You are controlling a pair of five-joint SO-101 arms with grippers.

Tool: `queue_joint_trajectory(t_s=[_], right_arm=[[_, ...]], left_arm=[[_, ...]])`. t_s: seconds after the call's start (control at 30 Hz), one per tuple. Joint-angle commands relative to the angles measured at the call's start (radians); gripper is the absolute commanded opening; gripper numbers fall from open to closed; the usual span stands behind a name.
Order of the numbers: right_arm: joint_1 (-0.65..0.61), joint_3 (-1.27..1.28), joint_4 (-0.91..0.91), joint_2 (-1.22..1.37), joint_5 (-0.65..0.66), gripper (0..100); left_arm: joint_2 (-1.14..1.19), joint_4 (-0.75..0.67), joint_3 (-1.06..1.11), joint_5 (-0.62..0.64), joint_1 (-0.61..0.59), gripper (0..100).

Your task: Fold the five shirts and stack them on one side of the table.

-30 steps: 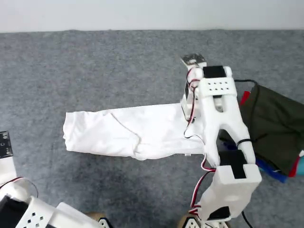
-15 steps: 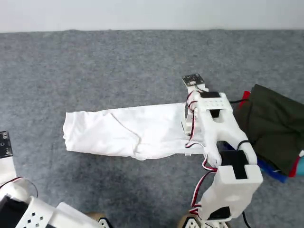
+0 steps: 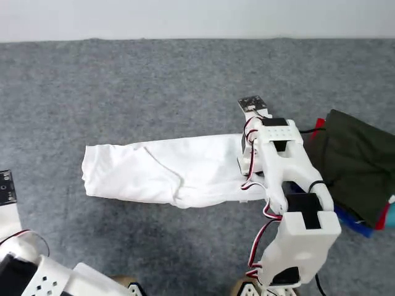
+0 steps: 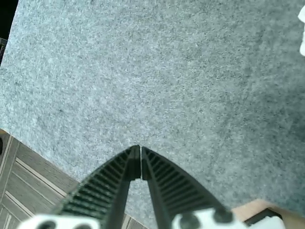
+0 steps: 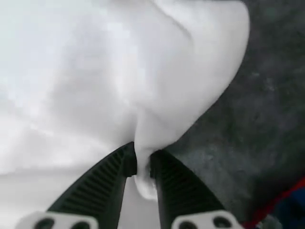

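Folding the white shirt (image 3: 166,169), with right gripper (image 5: 142,164) pinched tight on its end beside the shirt pile (image 3: 355,163); next, probably carrying that end over, away from the pile.

White shirt (image 3: 166,169); grey speckled table (image 3: 154,80); dark olive shirt (image 3: 358,160); blue cloth (image 3: 353,221); red cloth (image 3: 318,127).

One shirt (image 3: 166,169) lies across the table (image 3: 123,80) middle, pile of clothes (image 3: 358,163) far right, right gripper (image 5: 142,164) on the shirt's right end.
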Motion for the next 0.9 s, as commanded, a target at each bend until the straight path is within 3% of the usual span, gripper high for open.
queue_joint_trajectory(t_s=[0.0,0.13,0.4,0.63,0.87], right_arm=[[-0.028,-0.060,0.079,-0.116,0.048,1.0],[-0.119,-0.092,0.171,-0.259,0.078,1.0],[-0.427,-0.175,0.214,-0.418,0.074,1.0],[-0.634,-0.213,0.053,-0.414,0.074,1.0],[-0.746,-0.334,-0.035,-0.245,0.074,1.0]], left_arm=[[-0.008,-0.018,-0.008,0.005,0.000,2],[-0.008,-0.023,-0.007,0.005,0.000,2],[-0.008,-0.021,-0.010,0.008,0.000,2],[-0.008,-0.025,-0.010,0.008,0.000,2],[-0.008,-0.025,-0.002,0.008,0.002,2]])
